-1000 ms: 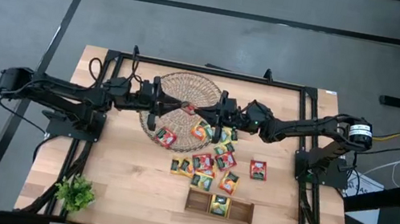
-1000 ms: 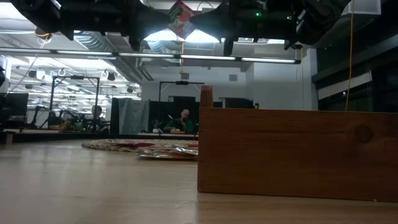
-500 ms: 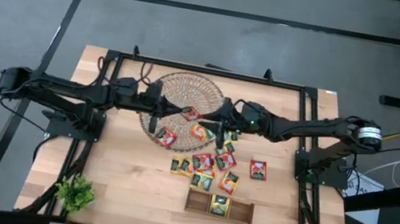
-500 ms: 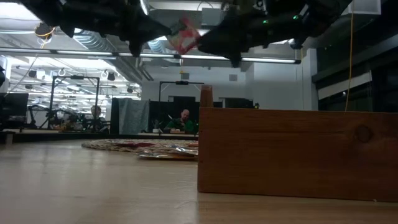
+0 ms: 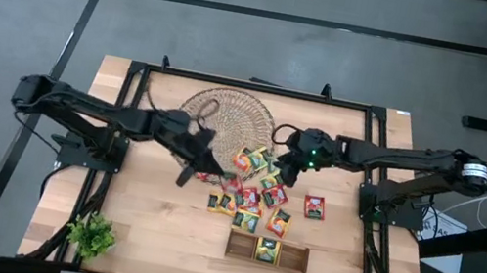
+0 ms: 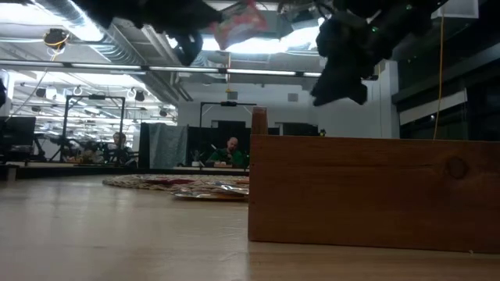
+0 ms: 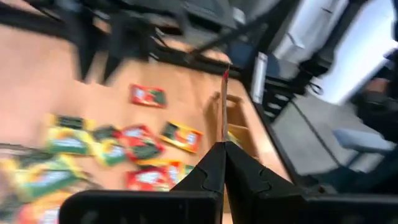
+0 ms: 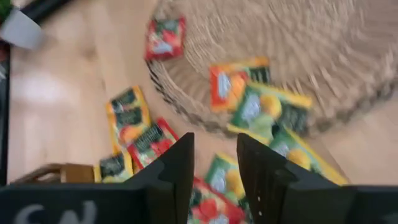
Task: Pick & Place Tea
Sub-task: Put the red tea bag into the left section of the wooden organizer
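My left gripper [image 5: 206, 162] is shut on a red tea sachet [image 6: 244, 22], held high above the table beside the near edge of the round wicker dish [image 5: 227, 114]. In the left wrist view the sachet shows edge-on [image 7: 224, 106] beyond the fingertips. My right gripper [image 5: 285, 171] hangs open and tipped downward over the scattered tea sachets [image 5: 254, 193], holding nothing; its fingers [image 8: 214, 155] stand apart. Red, yellow, green and orange sachets lie flat on the table and on the dish's rim. The wooden tray [image 5: 267, 251] stands near the front edge, with a sachet in its middle compartment. My left gripper pinches the red sachet between its two fingers by the edge nearest them [image 7: 224, 139]. The fingers reach nearly level from the table's left. The sachet sticks out past the fingertips, on edge, lifted clear of the table and the dish.
A small green plant [image 5: 91, 235] stands at the near left corner. A black frame [image 5: 252, 86] runs around the table's sides. In the low view the tray's wooden wall [image 6: 375, 191] fills the right foreground. People sit in the room behind the table.
The red sachet has passed from my right gripper to my left. My left gripper has shut on it and carried it toward the table's near edge. My right gripper has opened, drawn back toward the right and tipped downward over the sachets.
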You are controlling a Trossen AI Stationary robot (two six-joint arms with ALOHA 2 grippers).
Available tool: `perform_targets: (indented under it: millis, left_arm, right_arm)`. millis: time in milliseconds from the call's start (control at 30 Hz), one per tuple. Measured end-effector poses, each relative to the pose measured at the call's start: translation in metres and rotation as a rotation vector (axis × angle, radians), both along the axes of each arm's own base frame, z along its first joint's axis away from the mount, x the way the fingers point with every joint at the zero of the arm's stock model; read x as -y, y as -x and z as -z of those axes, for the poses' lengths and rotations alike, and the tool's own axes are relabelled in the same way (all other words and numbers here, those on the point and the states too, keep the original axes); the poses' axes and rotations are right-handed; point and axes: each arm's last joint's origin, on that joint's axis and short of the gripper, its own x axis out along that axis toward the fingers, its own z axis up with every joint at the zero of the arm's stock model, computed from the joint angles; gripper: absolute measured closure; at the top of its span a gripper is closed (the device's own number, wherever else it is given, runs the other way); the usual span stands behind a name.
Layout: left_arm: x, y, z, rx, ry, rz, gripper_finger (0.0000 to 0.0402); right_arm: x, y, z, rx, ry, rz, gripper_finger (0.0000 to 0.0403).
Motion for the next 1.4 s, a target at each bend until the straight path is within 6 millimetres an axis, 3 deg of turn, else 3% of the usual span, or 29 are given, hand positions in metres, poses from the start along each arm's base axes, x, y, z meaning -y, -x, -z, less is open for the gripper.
perform_targets:
  millis: [433, 733, 933, 1133, 1400]
  left_arm:
    - [0.063, -0.064, 0.009, -0.157, 0.090, 0.118, 0.0400]
    - [0.084, -0.097, 0.045, -0.256, 0.038, 0.116, 0.0399]
    - [0.083, -0.104, 0.071, -0.323, -0.063, 0.088, 0.0399]
    - [0.087, -0.104, 0.075, -0.308, -0.166, 0.063, 0.0399]
    - [0.095, -0.102, 0.075, -0.304, -0.151, 0.108, 0.0399]
  right_arm:
    - [0.000, 0.013, 0.013, -0.188, 0.013, 0.044, 0.0287]
    - [0.001, 0.019, 0.016, -0.265, 0.059, 0.080, 0.0287]
    - [0.002, 0.021, 0.018, -0.288, 0.057, 0.107, 0.0287]
    - [0.002, 0.021, 0.018, -0.287, 0.055, 0.109, 0.0287]
    - [0.003, 0.021, 0.018, -0.289, 0.078, 0.126, 0.0287]
